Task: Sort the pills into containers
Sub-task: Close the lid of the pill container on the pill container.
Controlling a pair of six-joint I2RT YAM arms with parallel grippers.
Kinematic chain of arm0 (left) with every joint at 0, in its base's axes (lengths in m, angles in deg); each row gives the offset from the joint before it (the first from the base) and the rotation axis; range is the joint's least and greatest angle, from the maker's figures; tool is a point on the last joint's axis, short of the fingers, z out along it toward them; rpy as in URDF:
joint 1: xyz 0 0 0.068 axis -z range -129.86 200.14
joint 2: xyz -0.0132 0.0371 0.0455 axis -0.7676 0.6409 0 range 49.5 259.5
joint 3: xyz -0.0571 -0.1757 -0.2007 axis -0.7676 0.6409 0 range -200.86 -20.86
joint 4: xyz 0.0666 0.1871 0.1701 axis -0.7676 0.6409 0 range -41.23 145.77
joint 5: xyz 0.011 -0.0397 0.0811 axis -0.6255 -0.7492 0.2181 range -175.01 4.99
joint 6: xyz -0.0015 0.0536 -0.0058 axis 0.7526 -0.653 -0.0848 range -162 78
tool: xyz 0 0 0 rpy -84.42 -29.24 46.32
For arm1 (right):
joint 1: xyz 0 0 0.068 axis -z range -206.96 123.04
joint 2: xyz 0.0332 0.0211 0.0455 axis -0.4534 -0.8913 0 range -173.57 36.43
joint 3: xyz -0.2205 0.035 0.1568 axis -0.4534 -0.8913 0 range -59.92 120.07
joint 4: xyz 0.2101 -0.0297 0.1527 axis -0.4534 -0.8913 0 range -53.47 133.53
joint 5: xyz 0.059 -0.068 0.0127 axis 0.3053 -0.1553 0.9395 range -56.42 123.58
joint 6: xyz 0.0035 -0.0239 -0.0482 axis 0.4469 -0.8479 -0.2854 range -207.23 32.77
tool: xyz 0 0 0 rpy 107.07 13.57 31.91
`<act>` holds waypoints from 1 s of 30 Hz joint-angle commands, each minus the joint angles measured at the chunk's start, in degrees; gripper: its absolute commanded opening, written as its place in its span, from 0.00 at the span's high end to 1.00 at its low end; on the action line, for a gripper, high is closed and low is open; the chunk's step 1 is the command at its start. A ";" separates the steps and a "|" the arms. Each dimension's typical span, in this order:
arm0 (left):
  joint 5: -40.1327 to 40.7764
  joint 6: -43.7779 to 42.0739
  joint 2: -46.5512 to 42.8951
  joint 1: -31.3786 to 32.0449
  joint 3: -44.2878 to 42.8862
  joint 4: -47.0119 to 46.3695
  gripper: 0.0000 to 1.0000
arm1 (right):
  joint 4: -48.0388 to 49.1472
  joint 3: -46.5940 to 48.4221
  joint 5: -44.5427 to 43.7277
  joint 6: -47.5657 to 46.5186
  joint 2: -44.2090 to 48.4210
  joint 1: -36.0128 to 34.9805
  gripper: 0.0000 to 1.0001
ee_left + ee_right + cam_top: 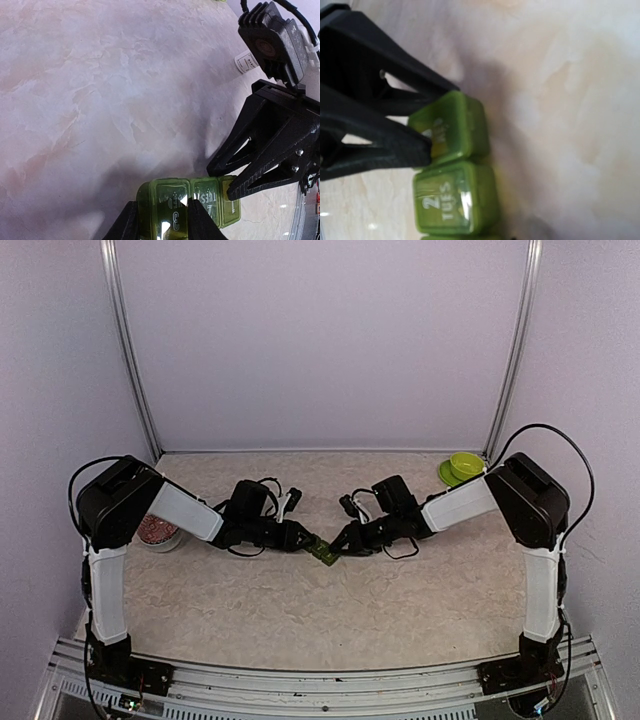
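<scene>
Clamped on the containers (187, 202) with the left fingers (198, 220), one either side of the end compartment marked WED 3; only the tips of those fingers in the left wrist view, the rest cut off at the bottom edge. Lying flat mid-counter (300, 610), between left arm (185, 510) and right arm (460, 505), just a small dark sliver from above, ends covered by both wrists. Drawn close together at the opposite end compartment with the right fingers (242, 186), lower tip over its corner, upper tip just behind; cannot tell whether really pinching it or only touching. In the right wrist view, own fingers out of frame, third compartment cut off at the bottom, only WED and 2 TUES readable, both blurred. Lids down as far as visible, no telling what sits inside, green plastic too murky. Far right by the wall, lime bowl (466, 464) on its saucer (446, 477), well apart from the containers. At left, round tub (158, 533) with something reddish inside, half hidden under the left arm, contents not identifiable
</scene>
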 commanded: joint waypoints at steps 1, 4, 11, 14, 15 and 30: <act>1.48 -0.99 2.68 0.95 0.43 6.21 0.69 | -0.47 0.07 -1.44 0.09 -1.56 -0.05 0.71; 1.78 -0.99 2.49 0.97 0.57 6.00 0.67 | -0.30 -0.43 -1.31 -0.46 0.27 -0.05 0.63; 3.47 -0.99 0.93 0.89 1.93 4.53 0.44 | -0.22 -1.53 -1.68 -1.05 2.34 -0.05 0.52; 4.22 -0.99 0.29 0.89 2.44 4.03 0.27 | 0.69 -2.37 -1.65 -0.76 2.71 -0.04 0.51; 4.50 -0.99 0.22 0.89 2.52 4.02 0.20 | 0.86 -2.70 -1.80 -0.72 2.73 -0.12 0.51; 6.93 1.72 -4.15 -0.56 6.50 0.59 0.01 | 2.61 -4.86 -2.54 -3.33 5.23 -3.66 0.52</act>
